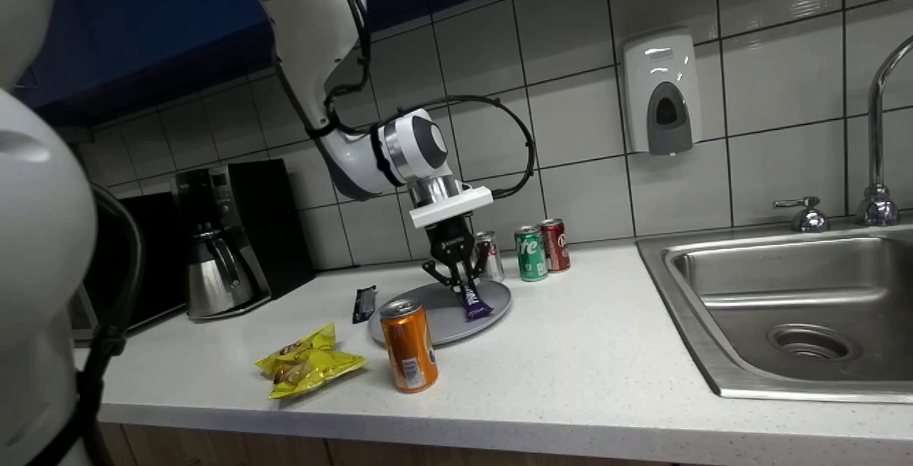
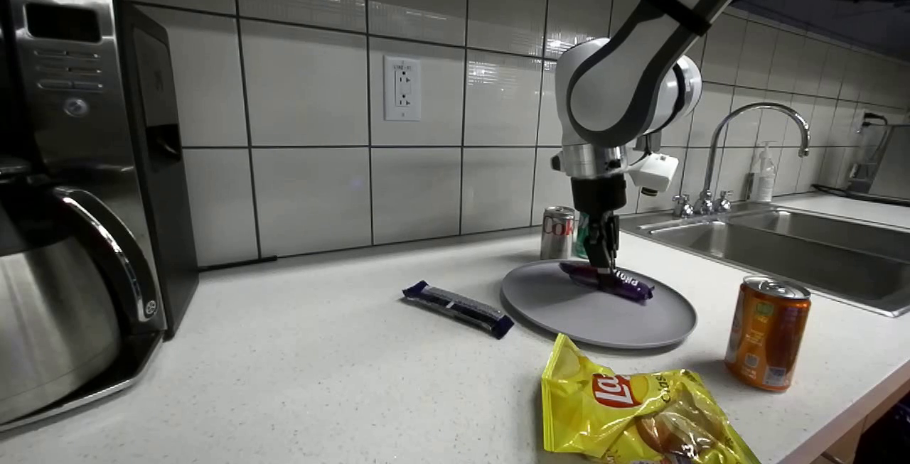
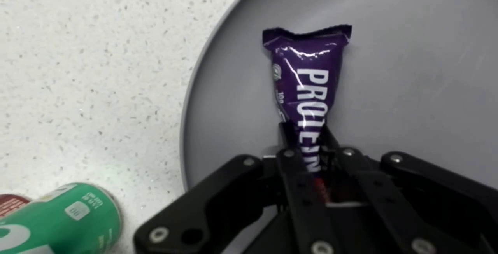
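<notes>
Clamps a slim, purple, glossy-wrapped protein bar (image 3: 305,73) in the black, jointed claw (image 3: 308,134). Sits low over a round, matte grey plate (image 2: 569,318), with the protein bar inside the rim. Has near the claw, toward the white-tiled wall (image 1: 570,113), a silver metal Coke can (image 2: 557,238), then a green metal soda can (image 1: 531,255) close to a red metal soda can (image 1: 557,245). Has, across the plate from the claw, a flat, dark-wrapped bar (image 2: 458,308). Offers, from the claw toward the front edge of the white, speckled counter (image 1: 563,355), an orange metal can (image 1: 408,348), then a crinkled yellow Lay's bag (image 2: 629,407). Shows, well apart from the claw, a stainless steel sink (image 1: 688,312) and, to the opposite side, a black-and-steel coffee maker (image 2: 85,130).
</notes>
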`<action>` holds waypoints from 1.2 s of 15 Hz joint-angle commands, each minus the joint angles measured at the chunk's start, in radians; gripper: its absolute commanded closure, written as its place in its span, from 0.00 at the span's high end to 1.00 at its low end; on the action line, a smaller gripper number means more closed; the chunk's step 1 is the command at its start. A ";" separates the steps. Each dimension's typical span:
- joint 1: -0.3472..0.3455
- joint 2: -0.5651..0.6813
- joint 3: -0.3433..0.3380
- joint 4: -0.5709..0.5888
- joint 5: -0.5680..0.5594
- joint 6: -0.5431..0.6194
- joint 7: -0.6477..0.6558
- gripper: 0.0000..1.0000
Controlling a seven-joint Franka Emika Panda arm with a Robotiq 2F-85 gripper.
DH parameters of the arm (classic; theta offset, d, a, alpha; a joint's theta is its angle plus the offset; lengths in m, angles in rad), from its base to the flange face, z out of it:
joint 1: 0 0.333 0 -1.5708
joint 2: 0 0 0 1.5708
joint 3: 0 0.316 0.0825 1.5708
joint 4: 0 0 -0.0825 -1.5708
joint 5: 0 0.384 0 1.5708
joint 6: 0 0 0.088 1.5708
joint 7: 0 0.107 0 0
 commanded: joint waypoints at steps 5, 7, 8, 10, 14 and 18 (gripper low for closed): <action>-0.003 -0.025 0.016 -0.001 -0.003 -0.015 -0.004 0.04; 0.004 -0.024 0.022 0.013 -0.002 -0.023 0.000 0.04; 0.006 -0.024 0.027 0.021 0.001 -0.028 0.000 0.04; 0.013 -0.019 0.038 0.044 0.013 -0.044 0.003 0.04; 0.026 -0.006 0.068 0.111 0.061 -0.080 0.014 0.04; 0.045 0.017 0.088 0.189 0.099 -0.132 0.025 0.04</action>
